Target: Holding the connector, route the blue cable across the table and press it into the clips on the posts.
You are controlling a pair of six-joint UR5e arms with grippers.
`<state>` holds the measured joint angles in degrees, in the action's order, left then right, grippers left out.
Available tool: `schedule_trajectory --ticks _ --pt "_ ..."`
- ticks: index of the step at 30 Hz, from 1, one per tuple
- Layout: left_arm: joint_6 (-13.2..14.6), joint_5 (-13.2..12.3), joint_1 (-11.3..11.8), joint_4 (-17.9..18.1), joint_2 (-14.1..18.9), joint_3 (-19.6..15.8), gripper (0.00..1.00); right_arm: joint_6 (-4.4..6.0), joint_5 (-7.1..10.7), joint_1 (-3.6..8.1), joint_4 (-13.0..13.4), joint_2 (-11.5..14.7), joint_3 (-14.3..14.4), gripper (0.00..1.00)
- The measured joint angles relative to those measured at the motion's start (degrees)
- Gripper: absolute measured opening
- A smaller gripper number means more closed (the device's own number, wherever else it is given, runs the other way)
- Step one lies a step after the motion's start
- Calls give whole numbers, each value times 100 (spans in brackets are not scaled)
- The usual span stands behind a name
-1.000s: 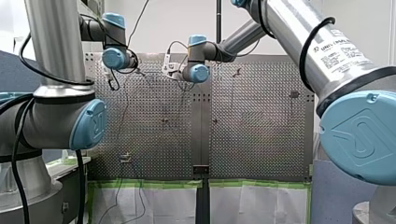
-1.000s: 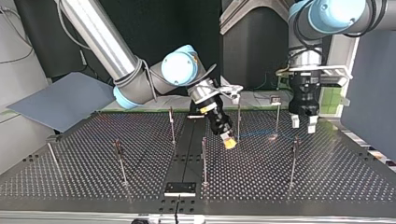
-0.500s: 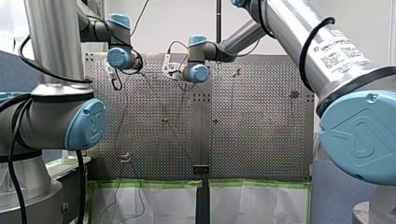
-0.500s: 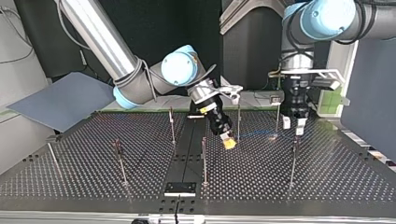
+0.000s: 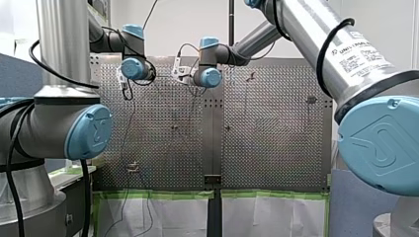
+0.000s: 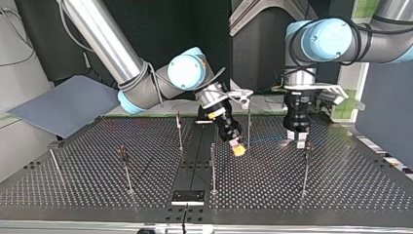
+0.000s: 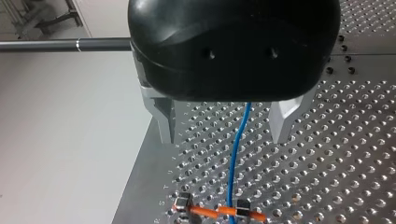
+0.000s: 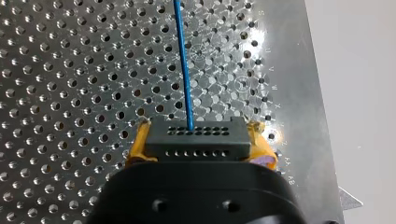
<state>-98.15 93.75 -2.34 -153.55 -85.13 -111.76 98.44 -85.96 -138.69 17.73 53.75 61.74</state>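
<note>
Two arms over one perforated table [image 6: 87,180]; one cable, one connector.

In my right gripper [image 8: 198,136]: the single black connector [image 8: 196,144], clamped between two yellow pads [image 8: 139,144], one on each side. On its face, two rows of small holes. Out of the upper row, one thin blue cable [image 8: 183,65], straight ahead across the table's holes.

Seen in the top view, hangs tilted and low over the table near its middle, just beside one upright post [image 6: 249,127]. From there, a faint blue line across to my left gripper [image 7: 224,128], at that view's right.

On the left side: spread wide, nothing held. Two metal fingers [image 7: 163,123], one on either side of the cable, both clear of it. Ahead of the fingers, one short orange piece [image 7: 212,212] with two small blocks [image 7: 182,205] on it; between the two blocks, the cable across the orange. Pressed in or only lying over it: cannot tell.

Posts counted in the top view: six thin uprights in plain sight, well apart over the table. Nearest post [image 6: 306,168] close by the left fingertips; touching or not, cannot tell.

Beside the table at the top view's left, one grey-blue panel [image 6: 63,105], tilted.

In the front view, both wrists out at the table's far end: my left arm [image 5: 134,68] at the left, my right arm [image 5: 207,74] near the middle.
</note>
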Motion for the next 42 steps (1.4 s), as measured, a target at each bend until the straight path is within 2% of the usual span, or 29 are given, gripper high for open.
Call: schedule_trajectory --ticks 10,21,30,31,32,33,35,36,37,38,39,40,42 --pt "224 214 -91 47 -379 310 98 1 0 -4 -5 1 1 0" --pt "384 251 -150 65 -788 645 98 8 0 -11 -6 1 1 0" --pt "470 343 -154 78 -1017 713 98 10 0 -15 -6 1 1 0" --pt "467 353 -155 78 -1018 713 89 10 0 -16 -6 1 1 0" --pt "464 367 -155 78 -1018 713 70 10 0 -17 -6 1 1 0" --pt "462 394 -155 80 -1019 712 70 11 0 -18 -6 1 1 0" --pt "458 450 -159 83 -1020 712 45 14 2 -21 -10 1 1 0" --pt "455 484 -161 84 -1020 712 23 14 3 -21 -12 1 1 0" --pt "452 503 -161 85 -1020 712 23 14 5 -21 -16 1 1 0" --pt "449 517 -162 87 -1019 712 12 15 7 -22 -18 0 1 0" --pt "442 527 -162 90 -1019 712 12 16 7 -22 -20 0 1 0" --pt "438 530 -162 91 -1018 712 0 17 7 -22 -21 0 1 0" --pt "432 537 -162 91 -1018 711 0 18 1 -23 -22 0 1 0"
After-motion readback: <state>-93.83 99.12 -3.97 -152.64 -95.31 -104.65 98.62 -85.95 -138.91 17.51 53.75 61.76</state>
